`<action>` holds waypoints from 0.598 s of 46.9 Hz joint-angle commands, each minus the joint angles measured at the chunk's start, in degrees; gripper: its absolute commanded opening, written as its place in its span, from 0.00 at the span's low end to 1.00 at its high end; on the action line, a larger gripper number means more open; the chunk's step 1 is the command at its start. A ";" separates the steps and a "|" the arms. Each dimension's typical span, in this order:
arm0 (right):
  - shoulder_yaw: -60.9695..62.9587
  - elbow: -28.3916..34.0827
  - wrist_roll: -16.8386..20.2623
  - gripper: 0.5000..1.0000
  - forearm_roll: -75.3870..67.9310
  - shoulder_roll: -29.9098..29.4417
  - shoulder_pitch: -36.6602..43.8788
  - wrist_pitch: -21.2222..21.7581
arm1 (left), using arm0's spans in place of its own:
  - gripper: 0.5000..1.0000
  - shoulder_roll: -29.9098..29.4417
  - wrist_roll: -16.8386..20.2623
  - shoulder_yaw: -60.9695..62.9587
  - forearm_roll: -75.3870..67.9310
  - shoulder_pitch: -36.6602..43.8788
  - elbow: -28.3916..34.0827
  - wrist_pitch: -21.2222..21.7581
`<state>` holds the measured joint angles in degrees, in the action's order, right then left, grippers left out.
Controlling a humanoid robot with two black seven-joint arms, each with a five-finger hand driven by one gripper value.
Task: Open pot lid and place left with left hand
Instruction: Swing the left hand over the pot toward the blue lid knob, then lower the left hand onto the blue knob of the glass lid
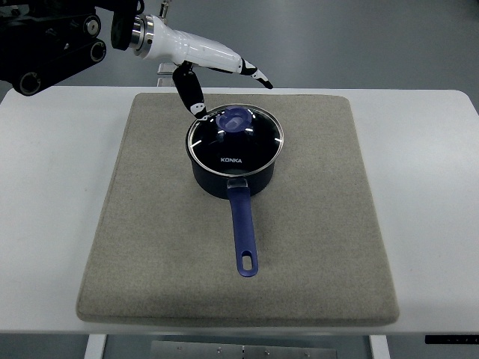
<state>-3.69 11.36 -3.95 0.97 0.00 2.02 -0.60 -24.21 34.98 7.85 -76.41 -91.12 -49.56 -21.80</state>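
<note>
Overhead, left hand (pixel 213 71) hovered just beyond the pot (pixel 233 168), fingers spread, holding nothing. Lid (pixel 235 140) sat on pot, mid grey mat (pixel 150 247), handle (pixel 243 232) pointing toward the robot.

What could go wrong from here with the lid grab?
1. The left hand sits behind the pot, fingers spread, not over the lid knob; closing now would likely miss it.
2. The thumb hangs at the glass lid rim; pushing down could tilt the lid or nudge the pot.
3. Sliding on the mat could swing the long handle.
</note>
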 commanded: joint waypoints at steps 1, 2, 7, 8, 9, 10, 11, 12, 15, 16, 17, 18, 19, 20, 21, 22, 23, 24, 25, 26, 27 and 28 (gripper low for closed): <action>0.00 -0.02 0.00 0.83 0.00 0.00 0.00 -0.01 | 0.95 0.04 0.02 0.06 -1.63 -0.03 0.08 0.00; 0.00 -0.02 0.00 0.83 0.00 0.00 0.00 -0.01 | 0.95 0.04 0.02 0.06 -2.07 -0.11 0.08 0.00; 0.00 -0.02 0.00 0.83 0.00 0.00 0.00 -0.01 | 0.94 -0.04 0.02 -0.03 -4.27 -0.38 0.25 0.00; 0.00 -0.02 0.00 0.83 0.00 0.00 0.00 -0.01 | 0.94 0.04 0.02 -0.03 -4.70 -0.38 0.25 0.00; 0.00 -0.02 0.00 0.83 0.00 0.00 0.00 -0.01 | 0.94 0.04 0.02 0.06 -5.23 -0.38 0.16 0.00; 0.00 -0.02 0.00 0.83 0.00 0.00 0.00 -0.01 | 0.93 0.04 0.02 0.06 -5.93 -0.38 0.25 0.00; 0.00 -0.02 0.00 0.83 0.00 0.00 0.00 -0.01 | 0.92 0.04 0.02 0.06 -6.81 -0.46 0.25 0.09; 0.00 -0.02 0.00 0.83 0.00 0.00 0.00 -0.01 | 0.92 0.04 0.02 -0.03 -7.86 -0.64 0.25 0.09; 0.00 0.06 0.00 0.83 0.00 0.00 0.00 -0.01 | 0.89 0.13 0.02 -0.03 -10.76 -0.82 0.25 0.18; 0.00 -0.02 0.00 0.83 0.00 0.00 0.00 -0.01 | 0.89 0.22 0.02 -0.03 -11.56 -0.82 0.16 0.18; 0.00 0.06 0.00 0.83 0.00 0.00 0.00 -0.01 | 0.89 0.39 0.02 -0.03 -12.09 -0.82 0.08 0.18; 0.00 -0.02 0.00 0.83 0.00 0.00 0.00 -0.01 | 0.89 0.48 0.02 -0.03 -12.44 -0.99 0.16 0.18; 0.00 -0.02 0.00 0.83 0.00 0.00 0.00 -0.01 | 0.89 0.66 0.02 -0.03 -12.62 -1.17 0.16 0.18; 0.00 -0.02 0.00 0.83 0.00 0.00 0.00 -0.01 | 0.89 0.83 0.02 -0.03 -12.71 -1.34 0.16 0.18; 0.00 -0.02 0.00 0.83 0.00 0.00 0.00 -0.01 | 0.89 0.83 0.02 -0.03 -12.71 -1.43 0.08 0.18; 0.00 -0.02 0.00 0.83 0.00 0.00 0.00 -0.01 | 0.89 1.01 0.02 -0.03 -12.71 -1.61 -0.01 0.18; 0.00 -0.02 0.00 0.83 0.00 0.00 0.00 -0.01 | 0.89 1.36 0.02 -0.03 -12.79 -1.78 -0.01 0.18; 0.00 0.06 0.00 0.83 0.00 0.00 0.00 -0.01 | 0.89 1.71 0.02 -0.03 -12.88 -1.87 -0.01 0.18; 0.00 -0.02 0.00 0.83 0.00 0.00 0.00 -0.01 | 0.89 1.97 0.02 -0.03 -12.88 -2.22 -0.10 0.18; 0.00 0.06 0.00 0.83 0.00 0.00 0.00 -0.01 | 0.89 2.32 0.02 -0.03 -12.88 -2.40 -0.27 0.18; 0.00 -0.02 0.00 0.83 0.00 0.00 0.00 -0.01 | 0.90 2.50 0.02 -0.03 -12.97 -2.49 -0.36 0.18; 0.00 -0.02 0.00 0.83 0.00 0.00 0.00 -0.01 | 0.90 2.68 0.02 -0.03 -13.06 -2.66 -0.36 0.18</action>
<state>-3.69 11.37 -3.96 0.97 0.00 2.02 -0.61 -22.20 35.01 7.83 -89.27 -93.30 -49.70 -21.61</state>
